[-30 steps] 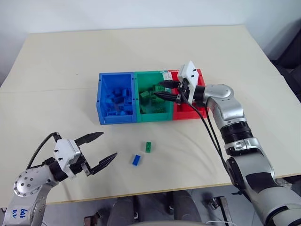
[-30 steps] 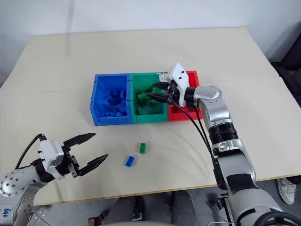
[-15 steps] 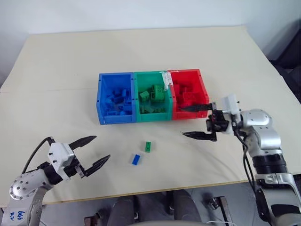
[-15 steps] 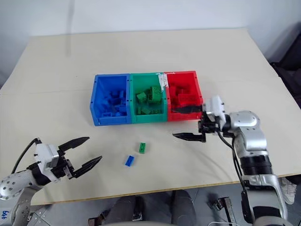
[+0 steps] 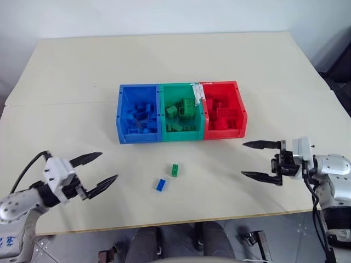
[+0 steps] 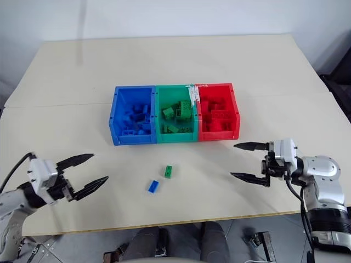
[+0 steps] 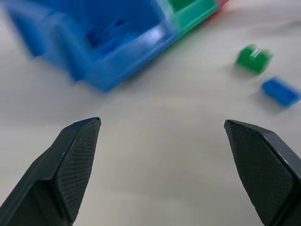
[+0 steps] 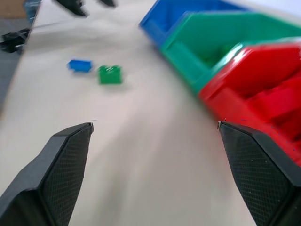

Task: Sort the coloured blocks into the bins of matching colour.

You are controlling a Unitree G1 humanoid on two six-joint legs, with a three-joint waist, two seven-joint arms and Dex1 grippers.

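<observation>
Nearest, low at either side of the table's front edge: left gripper (image 5: 100,169) and right gripper (image 5: 256,160), both spread wide and holding nothing, fingers pointing inward toward each other over bare tabletop. Between the two, well apart from either: a loose blue block (image 5: 160,184) near the front edge and a loose green block (image 5: 175,170) just beyond it, close together but not touching, somewhat nearer the left gripper than the right. Farther back, mid-table, three bins side by side with walls touching: blue bin (image 5: 122,118) on the left, green bin (image 5: 162,112) in the middle, red bin (image 5: 242,112) on the right, each already loaded with bricks of its own colour. Underneath all of it, a pale beige table (image 5: 164,60). Beyond the far edge, a plain light wall (image 5: 164,16).
</observation>
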